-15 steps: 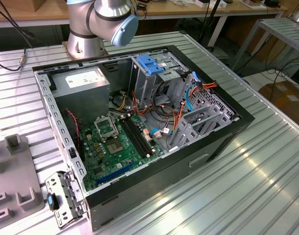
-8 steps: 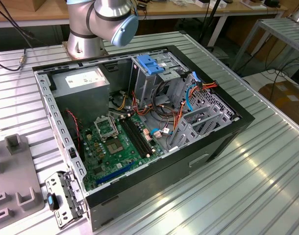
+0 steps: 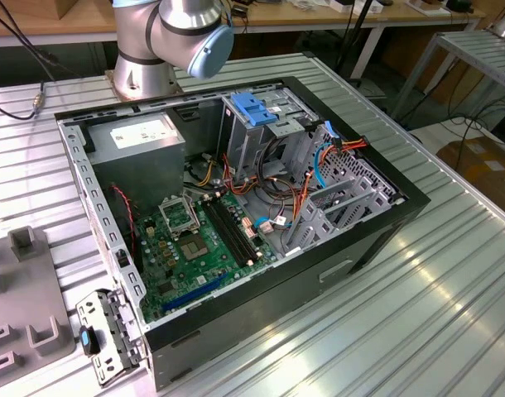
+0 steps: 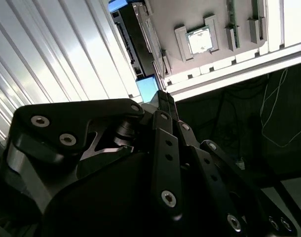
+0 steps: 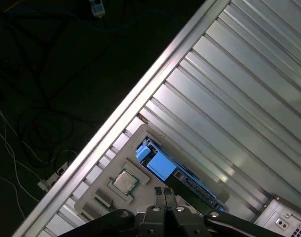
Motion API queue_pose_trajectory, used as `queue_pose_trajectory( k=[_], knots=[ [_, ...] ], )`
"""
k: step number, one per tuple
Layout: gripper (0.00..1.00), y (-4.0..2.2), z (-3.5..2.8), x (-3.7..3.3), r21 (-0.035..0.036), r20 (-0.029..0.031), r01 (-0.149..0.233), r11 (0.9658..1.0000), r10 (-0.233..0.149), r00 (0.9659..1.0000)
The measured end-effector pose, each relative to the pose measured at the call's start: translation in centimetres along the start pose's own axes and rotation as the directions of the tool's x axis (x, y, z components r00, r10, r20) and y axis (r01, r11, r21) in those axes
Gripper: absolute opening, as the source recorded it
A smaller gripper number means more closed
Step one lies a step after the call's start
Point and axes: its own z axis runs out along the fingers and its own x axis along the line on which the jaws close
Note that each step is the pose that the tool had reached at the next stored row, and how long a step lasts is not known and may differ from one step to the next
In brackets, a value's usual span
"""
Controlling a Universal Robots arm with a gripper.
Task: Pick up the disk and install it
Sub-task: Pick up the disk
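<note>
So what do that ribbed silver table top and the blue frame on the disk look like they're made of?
The ribbed silver table top looks like bare aluminium with a satin finish: straight extruded grooves and soft, bright reflections. The flat dark disk's bright blue carrier frame looks like moulded matte plastic: even saturated colour, no metallic glint. Neither is certain from looks alone.

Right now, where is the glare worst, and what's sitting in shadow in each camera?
In the exterior view, glare streaks the ribbed table toward that view's lower right, while the inside of the computer case is partly in shadow. In the second wrist view the table is washed out white and the gripper is a dark, close mass. In the first wrist view the floor is nearly black, and the disk reads clearly.
</note>
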Motion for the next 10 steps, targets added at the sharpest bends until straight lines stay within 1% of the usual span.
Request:
queue_pose_trajectory(
  k=[6, 10],
  knots=[
    [0.11, 0.00, 0.00, 0.00, -0.0008, 0.0004, 0.033, 0.9995, -0.033, 0.9995],
    [0.11, 0.00, 0.00, 0.00, -0.0013, 0.0009, 0.056, 0.9984, -0.056, 0.9984]
  ],
)
